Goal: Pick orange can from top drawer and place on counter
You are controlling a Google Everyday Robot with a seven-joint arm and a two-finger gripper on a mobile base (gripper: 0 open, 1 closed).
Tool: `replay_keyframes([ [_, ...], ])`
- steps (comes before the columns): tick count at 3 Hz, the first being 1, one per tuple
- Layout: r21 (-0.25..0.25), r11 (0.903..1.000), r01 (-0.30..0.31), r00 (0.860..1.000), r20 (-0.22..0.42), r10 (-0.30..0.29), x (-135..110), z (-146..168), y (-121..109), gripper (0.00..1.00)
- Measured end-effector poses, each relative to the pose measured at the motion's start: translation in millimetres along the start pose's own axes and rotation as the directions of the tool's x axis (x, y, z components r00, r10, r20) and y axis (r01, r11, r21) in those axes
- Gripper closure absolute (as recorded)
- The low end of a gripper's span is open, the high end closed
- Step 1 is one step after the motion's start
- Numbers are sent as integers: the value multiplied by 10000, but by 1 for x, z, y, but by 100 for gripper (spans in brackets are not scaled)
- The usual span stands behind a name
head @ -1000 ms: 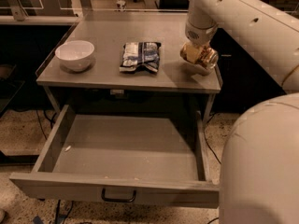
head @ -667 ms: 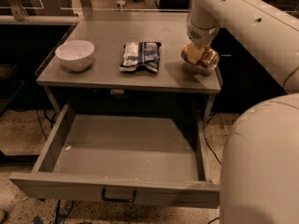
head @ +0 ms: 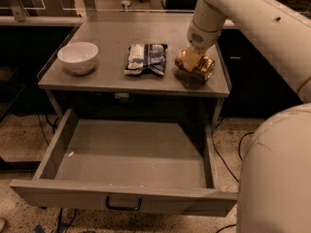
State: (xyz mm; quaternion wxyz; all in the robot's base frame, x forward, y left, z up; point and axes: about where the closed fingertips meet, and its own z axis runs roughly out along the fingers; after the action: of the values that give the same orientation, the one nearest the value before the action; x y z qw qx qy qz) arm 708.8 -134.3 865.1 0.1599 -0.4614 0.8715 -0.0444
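Note:
The orange can (head: 198,67) is shiny gold-orange and lies tilted at the right end of the counter (head: 112,79), at or just above its surface. My gripper (head: 194,62) comes down from the white arm at the upper right and is shut on the can, its pale fingers (head: 191,58) across the can's top. The top drawer (head: 127,198) is pulled wide open below the counter, and its grey inside holds only a few small specks. Its dark bar handle (head: 123,206) is on the front panel.
A white bowl (head: 77,57) stands at the counter's left end. A blue-and-white foil snack bag (head: 146,59) lies in the middle, just left of the can. My white arm and body (head: 277,169) fill the right side. Cables lie on the speckled floor.
My gripper with the can has moved slightly left and down toward the counter surface. Bowl, bag and drawer have not moved.

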Motion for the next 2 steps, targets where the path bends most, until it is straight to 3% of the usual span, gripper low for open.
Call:
replay_keyframes([
  [1, -349, 9988, 330, 9988, 374, -317, -12, 1, 12, 100],
  [2, -364, 9988, 342, 9987, 382, -328, -12, 1, 12, 74],
])
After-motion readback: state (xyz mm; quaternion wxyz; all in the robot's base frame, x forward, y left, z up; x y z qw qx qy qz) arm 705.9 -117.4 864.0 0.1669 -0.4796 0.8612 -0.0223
